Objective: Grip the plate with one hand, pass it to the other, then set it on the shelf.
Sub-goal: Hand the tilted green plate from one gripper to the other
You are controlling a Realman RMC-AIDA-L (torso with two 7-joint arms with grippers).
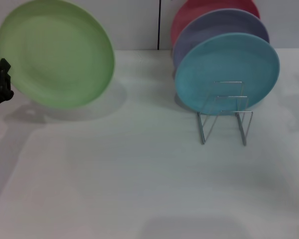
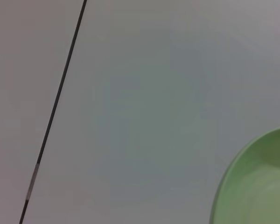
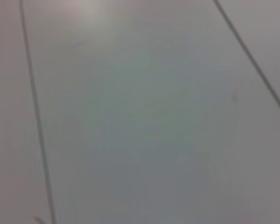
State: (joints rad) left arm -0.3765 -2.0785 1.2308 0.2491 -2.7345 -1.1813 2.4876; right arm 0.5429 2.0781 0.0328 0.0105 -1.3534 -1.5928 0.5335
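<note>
The light-green plate [image 1: 57,52] stands nearly upright above the table at the far left of the head view, its face turned toward me. My left gripper [image 1: 0,79], black, holds it by the left rim at the picture's edge and is shut on it. A part of the plate [image 2: 261,186] also shows in a corner of the left wrist view. The silver wire shelf [image 1: 224,117] stands at the right on the table. My right gripper is out of view; its wrist view shows only a pale surface with dark seams.
A turquoise plate [image 1: 226,72], a lavender plate [image 1: 214,27] and a red plate [image 1: 199,10] stand upright in the shelf, one behind the other. The white table [image 1: 139,174] stretches between plate and shelf. A pale wall lies behind.
</note>
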